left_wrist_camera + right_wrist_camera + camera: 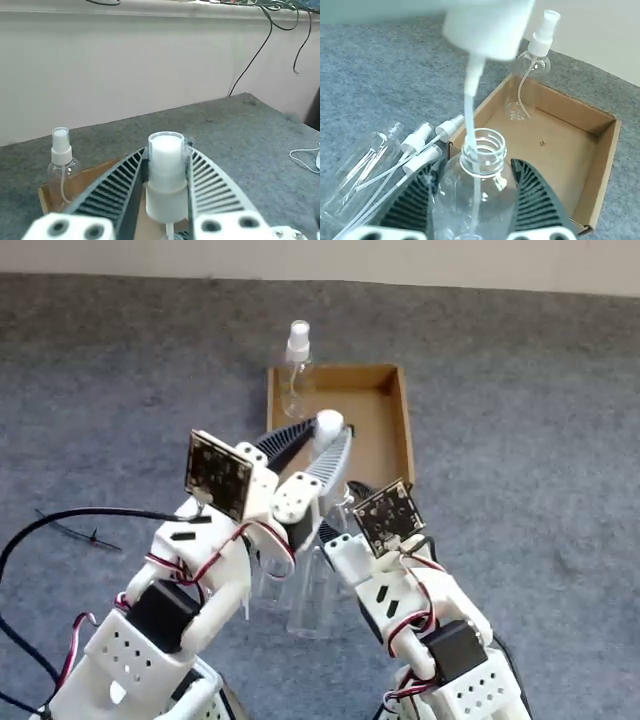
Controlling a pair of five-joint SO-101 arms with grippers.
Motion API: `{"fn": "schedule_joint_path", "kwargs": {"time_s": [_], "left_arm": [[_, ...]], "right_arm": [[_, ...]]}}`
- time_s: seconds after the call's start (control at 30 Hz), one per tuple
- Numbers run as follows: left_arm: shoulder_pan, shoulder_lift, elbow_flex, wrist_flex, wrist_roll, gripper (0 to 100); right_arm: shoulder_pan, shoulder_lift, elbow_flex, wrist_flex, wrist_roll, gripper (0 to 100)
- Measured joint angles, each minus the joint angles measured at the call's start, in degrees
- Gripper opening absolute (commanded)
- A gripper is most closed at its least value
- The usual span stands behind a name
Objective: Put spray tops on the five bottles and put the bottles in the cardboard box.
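One capped bottle (297, 380) upright in the far corner of the cardboard box (406, 430), nice. Left gripper (166, 150) pinching a spray top (166, 175), tube dangling into the neck of the open bottle (455, 197) clamped in the right gripper (475, 172). Loose spray tops (415, 141) and an empty bottle (362, 162) lying on the carpet (520, 360) just beside the box.

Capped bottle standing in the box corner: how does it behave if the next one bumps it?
Likely tips easily: the capped bottle stands upright, looks empty, with its spray top up high. Clear, smooth plastic, so probably light and somewhat slippery. The box walls at that corner may catch it.
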Motion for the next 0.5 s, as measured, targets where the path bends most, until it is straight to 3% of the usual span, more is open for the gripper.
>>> {"fn": "schedule_joint_path", "kwargs": {"time_s": [0.13, 0.3, 0.5], "left_arm": [[1.4, 0.0, 0.4, -0.2, -0.1, 2], [1.4, 0.0, 0.4, -0.2, -0.1, 15], [1.6, 0.0, 0.3, 2.5, -0.1, 15]], "right_arm": [[0.0, -0.1, 0.0, 0.0, 0.0, 0.5], [0.0, -0.1, 0.0, 0.0, 0.0, 0.5], [0.0, -0.1, 0.0, 0.0, -0.1, 0.5]]}}
